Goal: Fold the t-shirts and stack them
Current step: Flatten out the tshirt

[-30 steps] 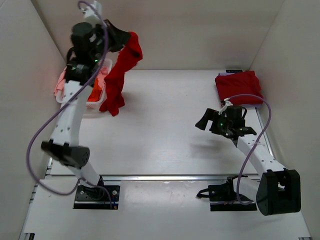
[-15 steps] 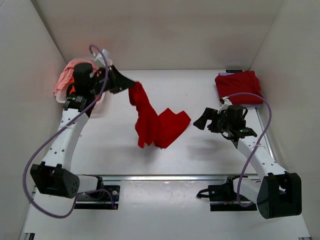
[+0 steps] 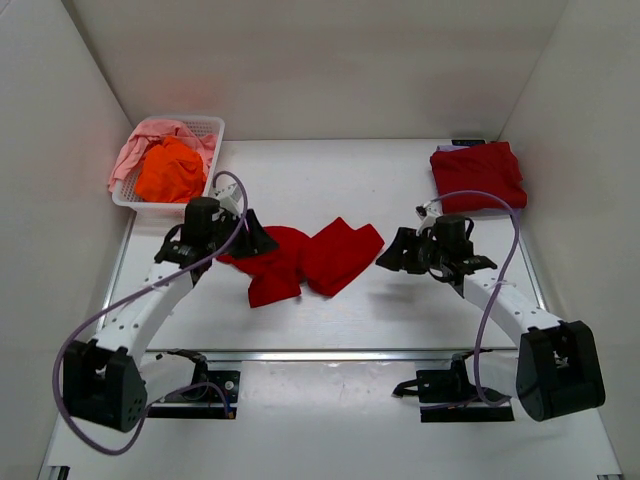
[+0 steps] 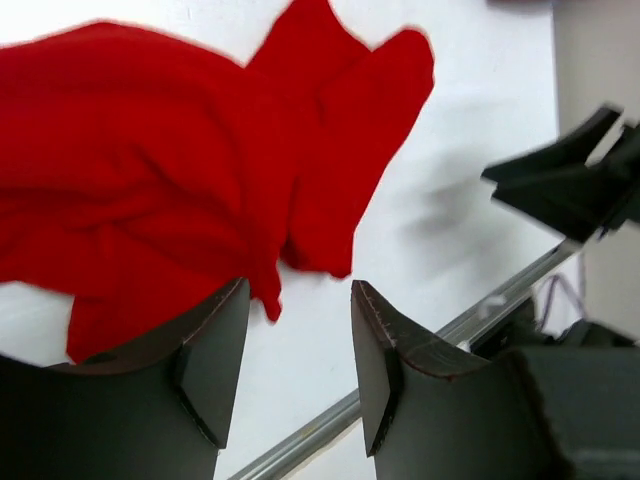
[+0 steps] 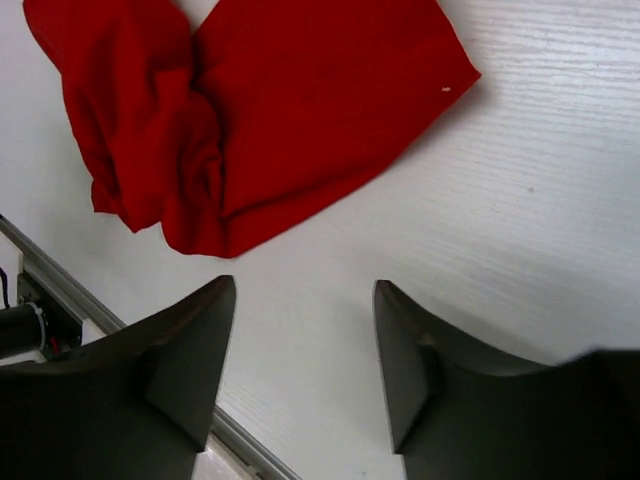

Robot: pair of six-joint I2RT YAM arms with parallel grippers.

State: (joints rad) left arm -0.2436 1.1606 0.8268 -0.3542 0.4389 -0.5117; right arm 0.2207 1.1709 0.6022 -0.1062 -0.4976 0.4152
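Loosely rumpled red t-shirt (image 3: 310, 262), unfolded, on the table (image 3: 400, 320).

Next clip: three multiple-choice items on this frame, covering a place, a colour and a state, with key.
1. The folded red shirt lies: A) at the table's far right corner B) at its near left corner C) between the arm bases
2. Cloth in the basket is: A) blue, green B) pink, orange C) black, white
3. The right tool is: A) shut on a shirt B) shut on the basket C) open, empty
Key: 1A, seen far right in the top view; 2B, both colours show over its rim; 3C, bare table shows between its fingers.
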